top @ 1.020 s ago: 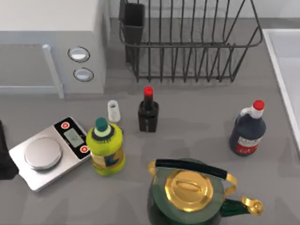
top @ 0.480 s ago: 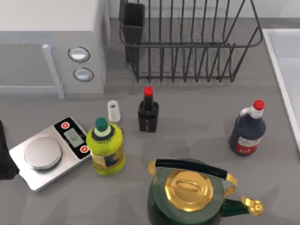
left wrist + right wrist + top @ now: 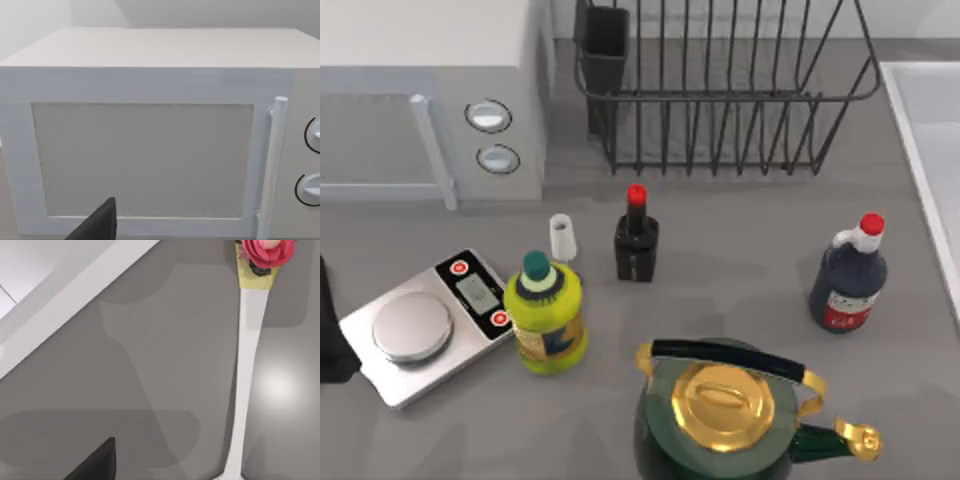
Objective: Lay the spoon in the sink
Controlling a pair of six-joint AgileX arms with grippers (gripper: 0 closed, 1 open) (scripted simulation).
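Matte black left hand [image 3: 97, 226], angular

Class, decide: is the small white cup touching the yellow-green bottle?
Apart. The top view shows the small white cup standing farther back on the grey table than the yellow-green bottle.

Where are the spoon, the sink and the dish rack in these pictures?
spoon [image 3: 246, 370]: right wrist view, middle of its white handle.
sink [image 3: 923, 150]: top view, raised left rim.
dish rack [image 3: 720, 97]: top view, front wire rail.
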